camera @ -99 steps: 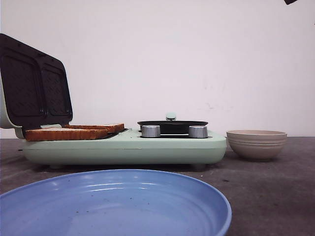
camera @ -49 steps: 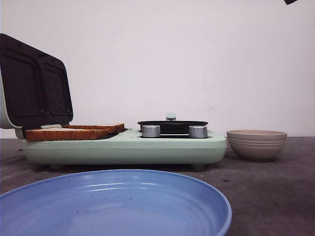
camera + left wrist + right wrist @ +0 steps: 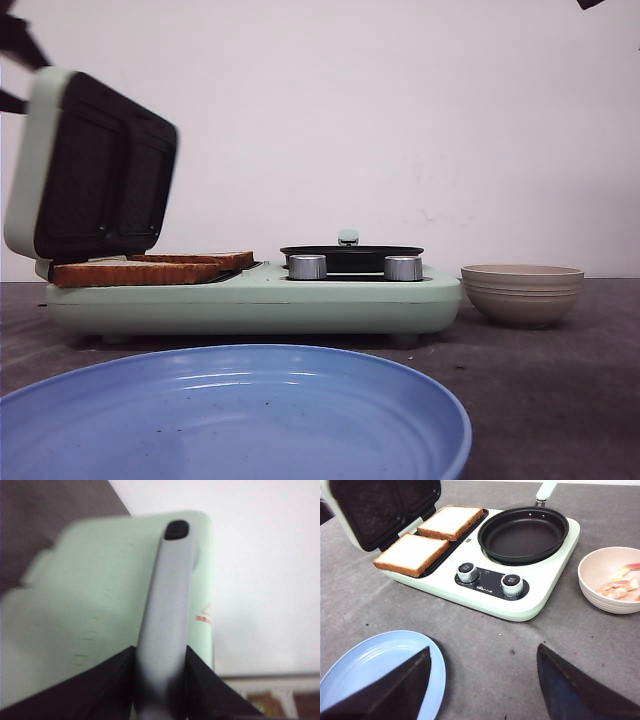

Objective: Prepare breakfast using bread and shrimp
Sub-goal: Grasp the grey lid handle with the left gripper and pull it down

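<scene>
Front view: left tool (image 3: 161, 680) pinching lid handle (image 3: 167, 605); lid (image 3: 95, 165) tilted above bread (image 3: 135, 271).

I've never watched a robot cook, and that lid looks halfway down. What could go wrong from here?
The left claw grips only the lid's slim handle; if it slips, the lid could slam onto the bread. The bread's front corner slightly overhangs the plate, so closing might pinch it. The pan is empty; shrimp wait in the bowl.
</scene>
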Controlling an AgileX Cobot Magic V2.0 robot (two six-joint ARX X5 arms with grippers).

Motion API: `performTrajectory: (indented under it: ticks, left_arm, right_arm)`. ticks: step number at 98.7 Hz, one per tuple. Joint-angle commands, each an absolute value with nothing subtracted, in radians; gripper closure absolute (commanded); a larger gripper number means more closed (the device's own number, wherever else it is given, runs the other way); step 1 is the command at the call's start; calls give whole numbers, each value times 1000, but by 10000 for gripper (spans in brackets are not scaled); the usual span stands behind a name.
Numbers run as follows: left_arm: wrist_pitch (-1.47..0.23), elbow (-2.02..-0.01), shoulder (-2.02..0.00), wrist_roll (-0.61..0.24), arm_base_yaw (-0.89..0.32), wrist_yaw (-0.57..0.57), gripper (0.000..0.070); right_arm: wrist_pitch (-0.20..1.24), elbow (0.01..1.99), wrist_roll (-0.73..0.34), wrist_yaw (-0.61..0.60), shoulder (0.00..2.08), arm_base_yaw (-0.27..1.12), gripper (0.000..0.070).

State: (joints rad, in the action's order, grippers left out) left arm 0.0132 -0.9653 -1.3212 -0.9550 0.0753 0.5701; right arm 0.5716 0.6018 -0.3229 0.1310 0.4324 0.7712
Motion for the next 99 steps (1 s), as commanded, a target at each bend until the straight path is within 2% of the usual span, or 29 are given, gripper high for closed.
performTrajectory:
  ticks: [1,22,42,76,81,93,99]
  left_arm:
    - [-7,-966,-1357,-845,36,514,689]
    - [-7,-966,-1393,-755,-134,374,690]
    - [-9,-966,-1493,-720,-258,314,689]
    - [-3,-966,-1607,-666,-376,237,667]
    - [2,-966,-1607,-645,-382,232,617]
    - [4,-971,-1607,-628,-383,232,343]
    - [5,-971,-1607,-628,-383,232,302]
  right_arm:
    - [563,608,-337,131,435,779,290]
    - [564,608,-338,131,435,779,290]
    - [573,608,-338,131,435,779,290]
    - [587,608,-337,131,435,779,290]
    - [587,608,-337,131,435,779,290]
    - [587,608,-337,131,435,779,290]
    - [587,608,-337,131,435,779,290]
